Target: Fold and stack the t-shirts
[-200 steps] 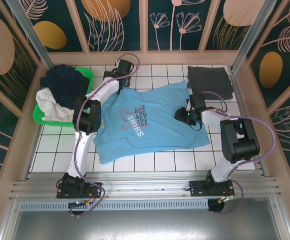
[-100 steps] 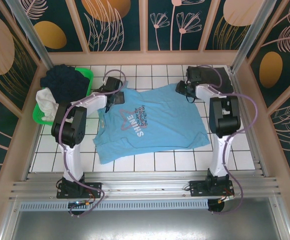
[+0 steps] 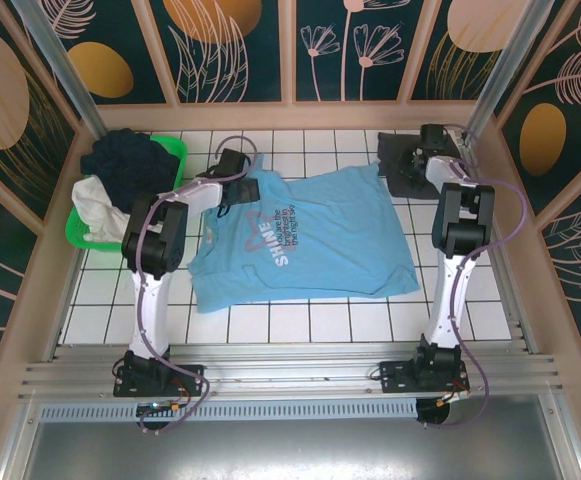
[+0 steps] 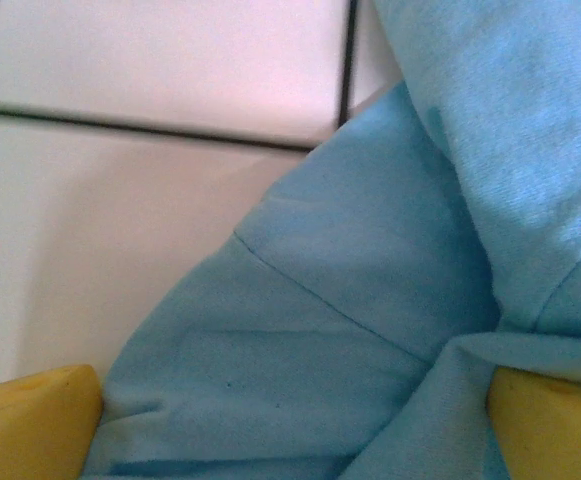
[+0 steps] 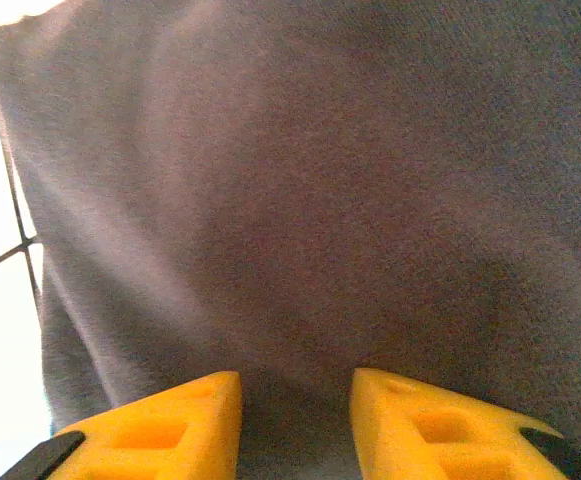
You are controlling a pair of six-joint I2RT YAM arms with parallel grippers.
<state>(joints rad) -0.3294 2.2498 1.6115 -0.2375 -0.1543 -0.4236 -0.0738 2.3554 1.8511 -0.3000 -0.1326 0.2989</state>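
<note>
Well, left claw [image 4: 290, 430] gapes over blue tee [image 3: 320, 250], basket [image 3: 80, 236] near; right claw [image 5: 295, 385] ajar.

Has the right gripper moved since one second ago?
Yes. In the top view the right gripper went from above the light blue t-shirt to the dark grey t-shirt, toward the far right corner.

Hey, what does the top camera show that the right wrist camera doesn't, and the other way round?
Top view: the light blue t-shirt spread flat on the tiled table, the green basket of clothes at far left, and both arms reaching out. Right wrist view: the right gripper close up, its yellow fingers slightly apart over cloth. Shared: the dark grey t-shirt at the far right corner.
</note>
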